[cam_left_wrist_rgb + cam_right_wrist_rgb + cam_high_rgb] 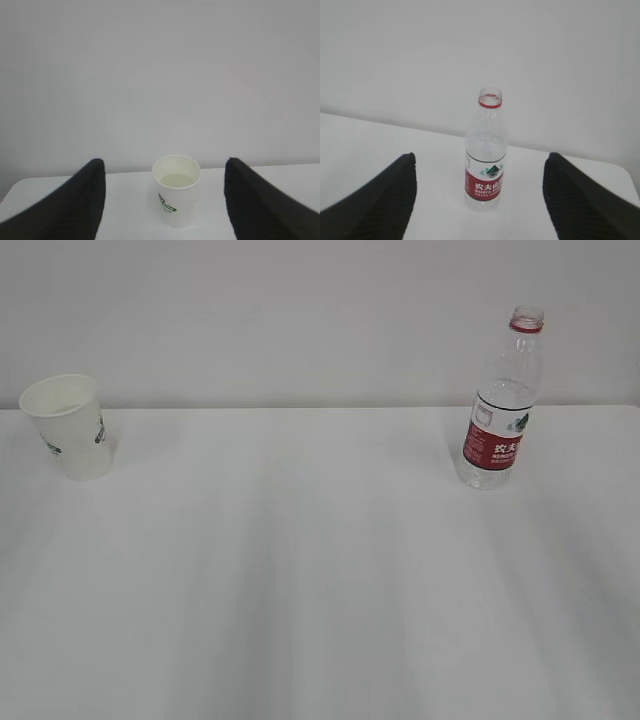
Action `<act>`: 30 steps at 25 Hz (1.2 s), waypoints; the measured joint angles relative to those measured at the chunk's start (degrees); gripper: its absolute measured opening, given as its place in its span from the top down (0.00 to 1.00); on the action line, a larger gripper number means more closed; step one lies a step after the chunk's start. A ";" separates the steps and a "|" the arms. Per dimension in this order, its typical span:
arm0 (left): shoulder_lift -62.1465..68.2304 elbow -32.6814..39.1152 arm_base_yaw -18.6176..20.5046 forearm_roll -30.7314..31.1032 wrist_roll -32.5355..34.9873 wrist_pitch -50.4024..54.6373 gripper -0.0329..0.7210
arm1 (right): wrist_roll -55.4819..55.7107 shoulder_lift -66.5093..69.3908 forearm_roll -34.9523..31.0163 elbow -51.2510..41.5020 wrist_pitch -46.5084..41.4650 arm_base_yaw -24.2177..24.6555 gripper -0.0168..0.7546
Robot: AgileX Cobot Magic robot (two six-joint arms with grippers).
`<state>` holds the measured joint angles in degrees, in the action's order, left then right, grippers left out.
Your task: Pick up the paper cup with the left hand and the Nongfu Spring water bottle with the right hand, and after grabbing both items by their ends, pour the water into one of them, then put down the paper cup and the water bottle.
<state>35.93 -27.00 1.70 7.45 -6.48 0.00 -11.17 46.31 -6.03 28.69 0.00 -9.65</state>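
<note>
Gripper fingers (75,210) cropped, arms perhaps offscreen

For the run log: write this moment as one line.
left hand: open, short of paper cup | right hand: open, short of water bottle | both upright

Each wrist view shows only a pair of matte black, wedge-shaped, tapering fingers: the left hand (165,200) looks smooth, the right hand (480,197) finely ribbed.
</note>
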 joint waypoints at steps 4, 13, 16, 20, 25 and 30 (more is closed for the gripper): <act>-0.71 -2.69 0.00 -0.13 0.00 5.47 0.24 | 0.00 -3.51 0.00 0.00 -6.14 0.00 0.21; -3.49 -8.62 0.00 -0.32 0.00 21.58 0.24 | 0.00 -11.60 0.00 0.00 -17.84 0.00 0.21; -4.44 -10.89 0.00 -0.47 0.00 26.63 0.24 | 0.00 -13.40 0.00 0.00 -21.09 0.00 0.21; -5.55 -12.96 0.00 -0.60 0.00 31.76 0.25 | 0.72 -14.93 0.00 0.00 -24.74 0.00 0.21; -6.01 -13.87 0.00 -2.25 0.00 38.42 0.26 | 1.28 -15.52 0.00 0.00 -28.63 0.00 0.21; -6.01 -13.87 -0.14 -2.90 2.44 44.53 0.26 | 3.19 -15.54 -0.12 0.00 -31.09 0.00 0.21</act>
<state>29.92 -40.87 1.57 4.55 -4.04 44.53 -7.98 30.77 -6.14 28.69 -31.09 -9.65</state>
